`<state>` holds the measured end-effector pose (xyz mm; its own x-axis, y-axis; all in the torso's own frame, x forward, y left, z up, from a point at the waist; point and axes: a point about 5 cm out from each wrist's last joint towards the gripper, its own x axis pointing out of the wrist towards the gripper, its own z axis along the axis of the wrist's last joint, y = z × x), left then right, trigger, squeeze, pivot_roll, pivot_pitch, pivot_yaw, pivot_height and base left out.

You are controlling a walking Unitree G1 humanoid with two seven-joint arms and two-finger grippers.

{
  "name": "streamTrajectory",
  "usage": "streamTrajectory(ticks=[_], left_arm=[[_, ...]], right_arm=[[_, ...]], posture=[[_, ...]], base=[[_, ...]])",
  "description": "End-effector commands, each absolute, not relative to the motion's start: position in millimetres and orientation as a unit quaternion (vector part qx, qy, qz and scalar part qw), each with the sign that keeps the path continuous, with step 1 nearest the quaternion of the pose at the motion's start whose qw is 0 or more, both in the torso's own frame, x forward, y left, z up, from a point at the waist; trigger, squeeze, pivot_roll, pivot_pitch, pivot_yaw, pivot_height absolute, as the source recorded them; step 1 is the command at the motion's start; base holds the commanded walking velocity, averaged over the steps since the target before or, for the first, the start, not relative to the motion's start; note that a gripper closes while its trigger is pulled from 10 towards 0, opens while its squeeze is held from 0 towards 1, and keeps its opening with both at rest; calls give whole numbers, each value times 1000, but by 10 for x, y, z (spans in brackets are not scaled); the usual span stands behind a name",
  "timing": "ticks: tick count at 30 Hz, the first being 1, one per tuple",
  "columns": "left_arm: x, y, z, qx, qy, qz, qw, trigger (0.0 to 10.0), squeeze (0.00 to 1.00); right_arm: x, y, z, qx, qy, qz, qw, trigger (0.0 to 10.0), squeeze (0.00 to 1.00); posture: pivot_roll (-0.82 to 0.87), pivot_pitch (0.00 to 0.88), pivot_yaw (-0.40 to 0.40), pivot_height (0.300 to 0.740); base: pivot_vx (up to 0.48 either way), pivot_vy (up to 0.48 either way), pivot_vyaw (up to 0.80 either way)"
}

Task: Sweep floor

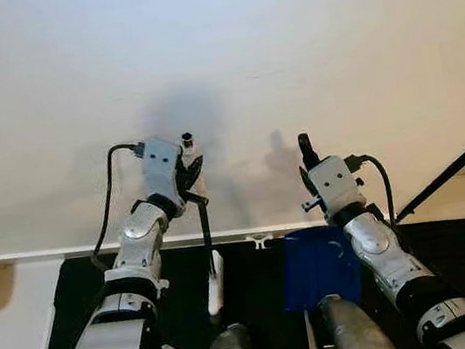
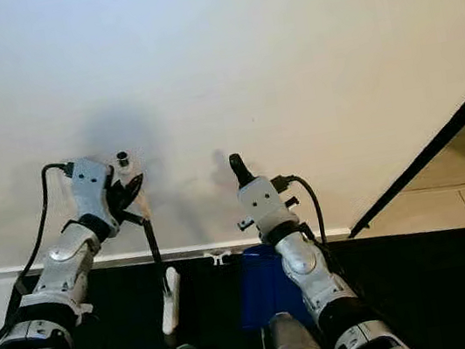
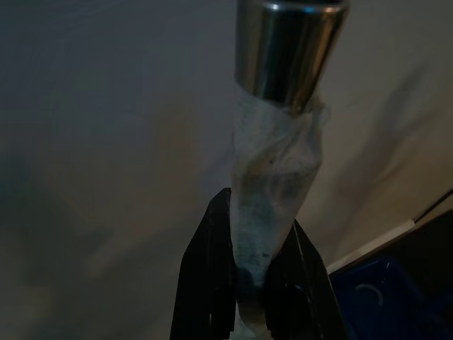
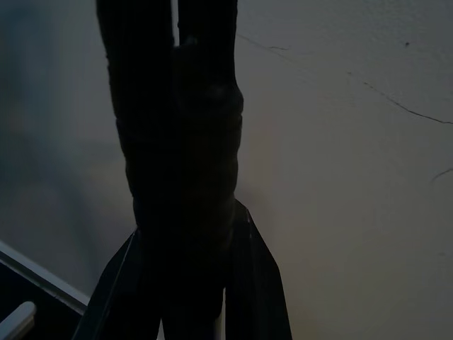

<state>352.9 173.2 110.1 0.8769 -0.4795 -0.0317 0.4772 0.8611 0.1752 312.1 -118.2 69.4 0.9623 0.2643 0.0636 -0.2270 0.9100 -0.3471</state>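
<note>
Facing a white wall (image 1: 281, 34) above black floor (image 1: 259, 285), both pincers gripping handles.

The wall (image 1: 281, 34) is matt, smooth off-white paint with hairline cracks. Against it, the broom handle (image 3: 290, 46) is polished, glossy metal, wrapped below in thin crumpled white cloth (image 3: 272, 184). The dustpan (image 1: 318, 267) below the wall is smooth blue plastic.

Plain white wall (image 1: 281, 34), white baseboard (image 1: 42, 254), dark floor (image 2: 444, 282).
</note>
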Motion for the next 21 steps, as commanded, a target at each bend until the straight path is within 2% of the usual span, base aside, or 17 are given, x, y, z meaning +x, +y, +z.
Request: streamTrajectory(ticks=[1,7,21], left_arm=[[3557,1750,1153,92,-18,-245,965,10000,0],[3646,1750,1294,68,-50,-212,974,10000,27],[3687,1411,1350,13,-74,-261,963,10000,27]], right_arm=[[3089,-1173,681,-172,-59,127,975,10000,0],[3096,-1194,725,-172,-70,123,975,10000,0],[3092,-1177,751,-173,-76,124,974,10000,0]], posture=[[-24,282,68,740],[-49,288,75,740],[-104,295,76,740]], base=[[0,0,0],[0,0,0],[0,0,0]])
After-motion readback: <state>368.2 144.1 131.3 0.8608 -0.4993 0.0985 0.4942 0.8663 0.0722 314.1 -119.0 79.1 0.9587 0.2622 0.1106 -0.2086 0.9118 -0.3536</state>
